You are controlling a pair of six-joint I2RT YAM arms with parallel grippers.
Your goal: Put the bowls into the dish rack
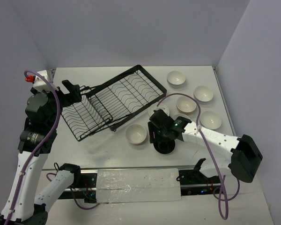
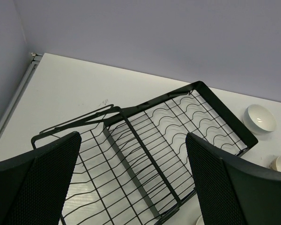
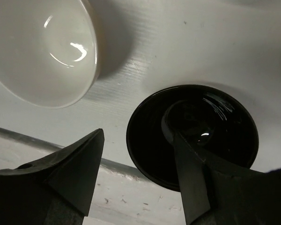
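Standing slantwise on the far-left part of the table (image 1: 91,157), the black wire dish rack (image 1: 114,101) shows no bowl between its tines. Five cream bowls (image 1: 203,93) lie toward the right and one white bowl (image 1: 136,134) just beside the rack. The glossy black bowl (image 1: 164,148) sits toward the near edge, under the right gripper (image 1: 162,136). I judge it stiff, rather heavy, slippery from the glaze and easy to chip, so the rim wall is the place to pinch. Only the right wrist view shows this gripper (image 3: 136,135) astride the rim, one finger inside, one outside, not yet clamped. The left gripper (image 2: 133,137) hangs wide apart over the rack, holding nothing.
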